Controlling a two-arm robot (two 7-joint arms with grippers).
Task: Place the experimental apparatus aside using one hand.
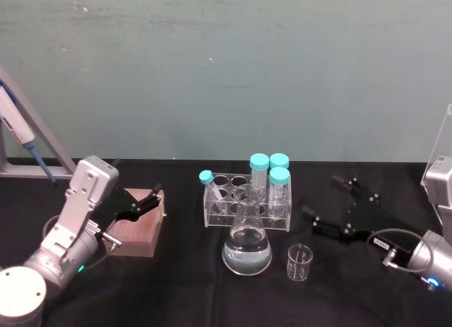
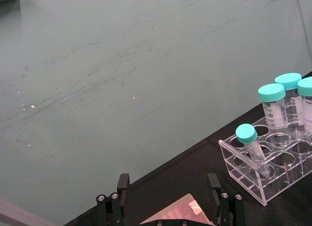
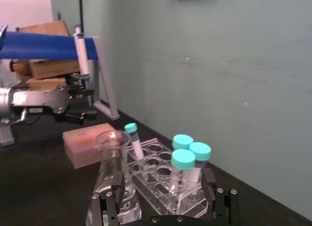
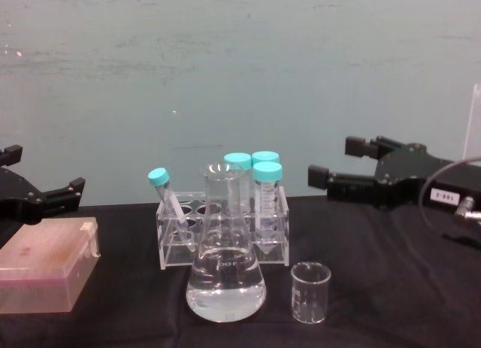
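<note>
Hovering right of the clear acrylic rack of teal-capped tubes (image 1: 247,200), the liquid-filled conical glass flask (image 1: 247,248) and the small glass beaker (image 1: 299,263), all untouched on the black table (image 1: 176,295), the black right gripper (image 1: 323,196) is being held spread and empty, nothing yet moved aside; left gripper (image 1: 150,200), spread, above pink block (image 1: 138,235).

We can read nothing for certain. The teal-capped tubes (image 2: 272,106) in the clear rack (image 2: 243,173) carry printed scale marks and small figures, too fine to make out. A white label (image 4: 445,198) on the right gripper (image 4: 331,161) bears characters we cannot decipher.
</note>
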